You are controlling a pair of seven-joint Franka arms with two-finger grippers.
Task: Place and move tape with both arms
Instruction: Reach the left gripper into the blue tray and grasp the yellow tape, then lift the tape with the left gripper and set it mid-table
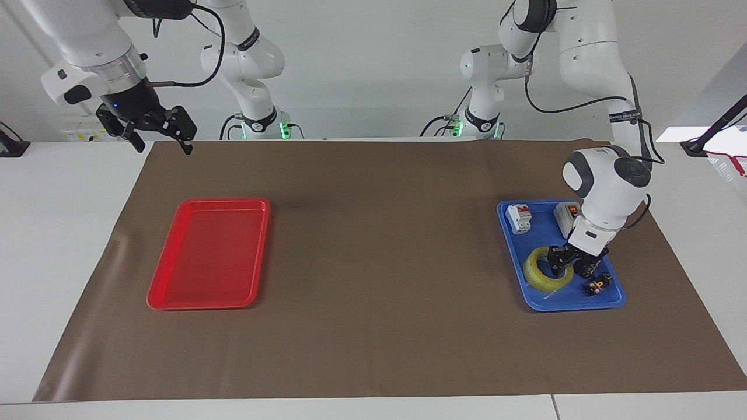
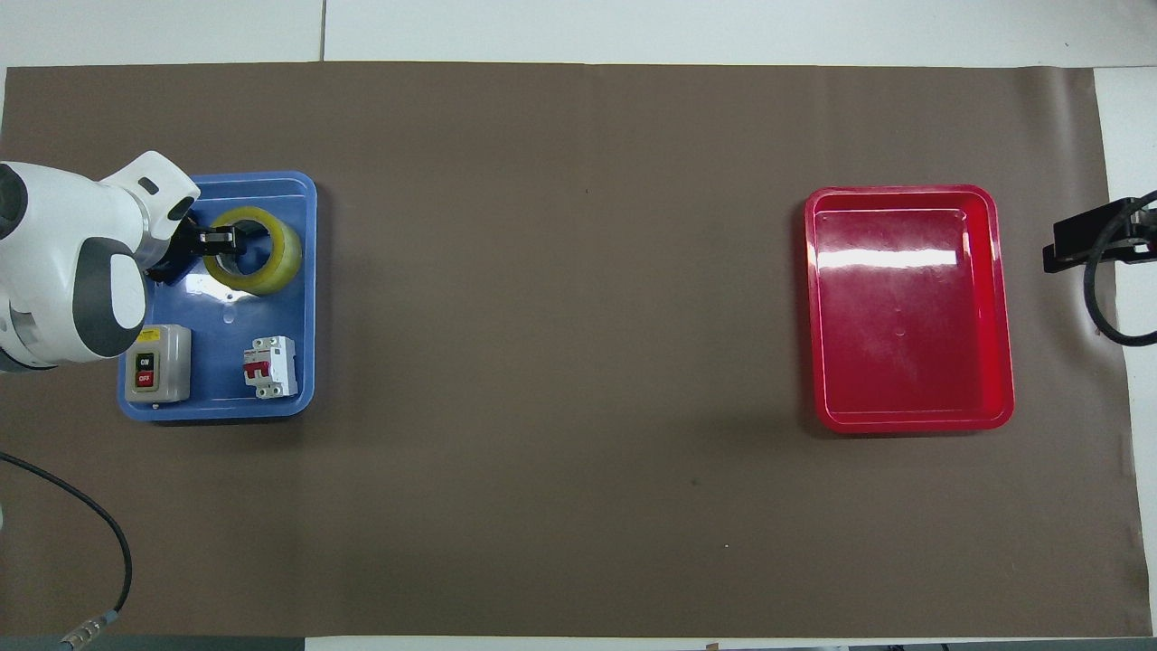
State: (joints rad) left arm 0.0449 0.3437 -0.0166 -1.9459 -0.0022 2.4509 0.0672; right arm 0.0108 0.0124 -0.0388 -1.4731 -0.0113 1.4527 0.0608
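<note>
I see the tape point(image 1: 547, 268) point(image 2: 252, 250) as a translucent yellow ring with a pale inner core. It lies flat with its hole facing up, so no side reads as longer. It sits in the blue tray point(image 1: 542, 299) point(image 2: 305, 298) at the left arm's end of the bench point(image 1: 373, 280) point(image 2: 560, 362), in the half farther from the robots. The left pincer point(image 1: 569, 262) point(image 2: 210, 244) is down at the roll, one finger inside the hole and one outside the wall; I cannot tell whether it has clamped on. A grey switch box point(image 2: 157, 363) and a white breaker point(image 2: 270, 366) sit nearer the robots. The right pincer point(image 1: 160, 140) hangs spread and empty, waiting over the bench edge past the red tray point(image 1: 175, 297) point(image 2: 1003, 307).
</note>
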